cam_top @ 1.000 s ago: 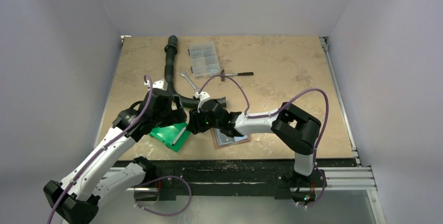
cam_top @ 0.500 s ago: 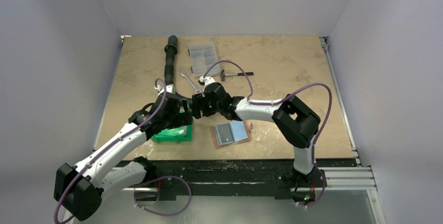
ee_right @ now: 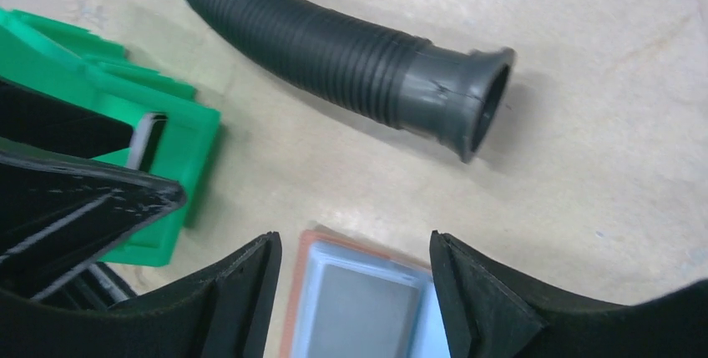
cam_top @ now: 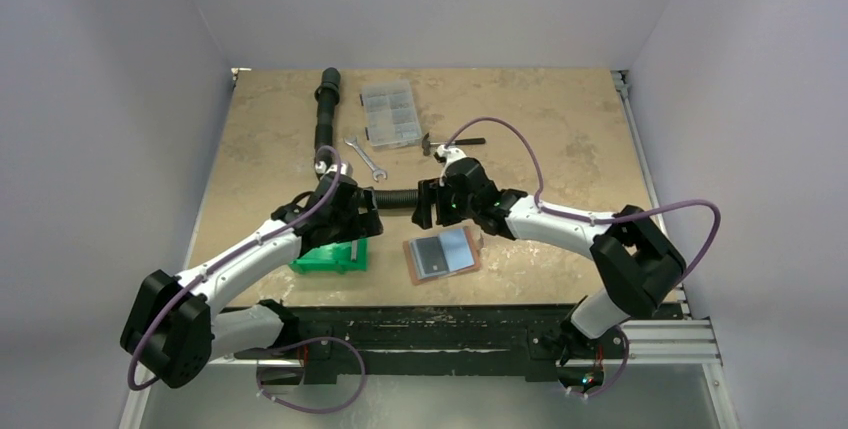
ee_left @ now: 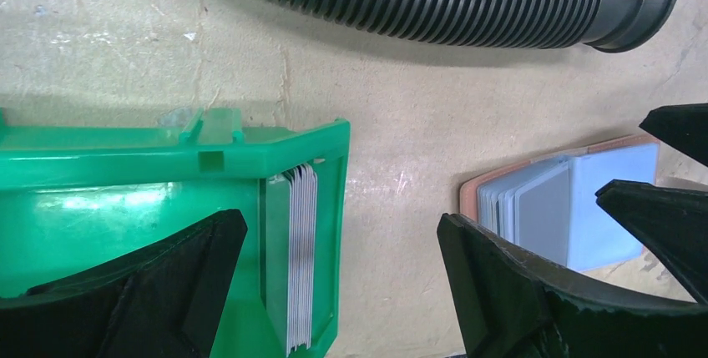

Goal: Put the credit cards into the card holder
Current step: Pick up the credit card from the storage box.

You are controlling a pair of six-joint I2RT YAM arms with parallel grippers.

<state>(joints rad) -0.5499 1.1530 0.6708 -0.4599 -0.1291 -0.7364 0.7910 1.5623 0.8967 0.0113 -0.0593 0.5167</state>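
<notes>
The credit cards (ee_left: 299,262) stand on edge as a stack in the right end of a green bin (ee_left: 125,166); they also show in the top view (cam_top: 354,252). The card holder (cam_top: 440,253) lies open on the table, reddish-brown rim, grey-blue inside. It shows in the left wrist view (ee_left: 576,208) and the right wrist view (ee_right: 355,304). My left gripper (ee_left: 341,220) is open and empty, low over the bin's right end (cam_top: 358,227). My right gripper (ee_right: 352,237) is open and empty above the holder's far edge (cam_top: 422,207).
A black ribbed hose (cam_top: 325,129) runs from the back to just behind both grippers; its mouth shows in the right wrist view (ee_right: 467,108). A clear compartment box (cam_top: 390,114), a wrench (cam_top: 362,157) and a small hammer (cam_top: 455,142) lie farther back.
The right gripper has pulled away from the bin, rightward and back, uncovering the card holder. The left gripper has moved right over the bin, which went from tilted to flat on the table.
</notes>
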